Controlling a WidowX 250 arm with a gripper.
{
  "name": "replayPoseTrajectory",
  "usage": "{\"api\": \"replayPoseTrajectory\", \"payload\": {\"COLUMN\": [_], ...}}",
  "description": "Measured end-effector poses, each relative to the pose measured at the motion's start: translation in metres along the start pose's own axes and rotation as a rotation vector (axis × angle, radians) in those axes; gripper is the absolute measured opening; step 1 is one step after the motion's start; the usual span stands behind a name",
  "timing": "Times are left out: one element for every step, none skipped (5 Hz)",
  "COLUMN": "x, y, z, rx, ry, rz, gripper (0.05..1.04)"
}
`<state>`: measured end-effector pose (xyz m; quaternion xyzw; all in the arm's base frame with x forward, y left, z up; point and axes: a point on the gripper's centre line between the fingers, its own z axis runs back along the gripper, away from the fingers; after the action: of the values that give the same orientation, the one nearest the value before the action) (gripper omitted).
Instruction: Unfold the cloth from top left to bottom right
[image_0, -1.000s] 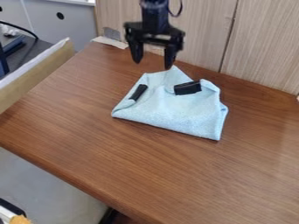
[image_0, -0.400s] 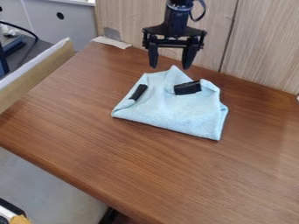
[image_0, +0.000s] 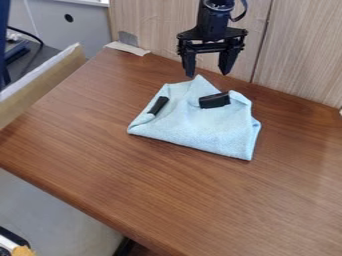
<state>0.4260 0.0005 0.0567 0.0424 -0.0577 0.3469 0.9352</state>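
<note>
Over the far side of the worktop (image_0: 87, 145): my jaws, parted, empty, near the far peak of the cloth (image_0: 200, 125), likely placed for pinching it. Cloth: folded, flat-lying. Black blocks (image_0: 215, 100), two: upon it, perhaps as weights; unfolding may spill them.

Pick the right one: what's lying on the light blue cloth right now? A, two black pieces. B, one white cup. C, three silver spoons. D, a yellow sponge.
A, since a narrow black piece lies toward the left of the light blue cloth and a wider black piece lies near its upper right.
</note>
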Motion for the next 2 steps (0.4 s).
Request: {"api": "replayPoseTrajectory", "payload": {"x": [-0.0004, -0.0016], "y": [-0.0075, -0.0159], "z": [-0.0157, -0.0223], "rx": [-0.002, 0.001], "ry": [0.027, 0.044], "rz": [0.025, 0.015], "gripper": [1.001, 1.001]}}
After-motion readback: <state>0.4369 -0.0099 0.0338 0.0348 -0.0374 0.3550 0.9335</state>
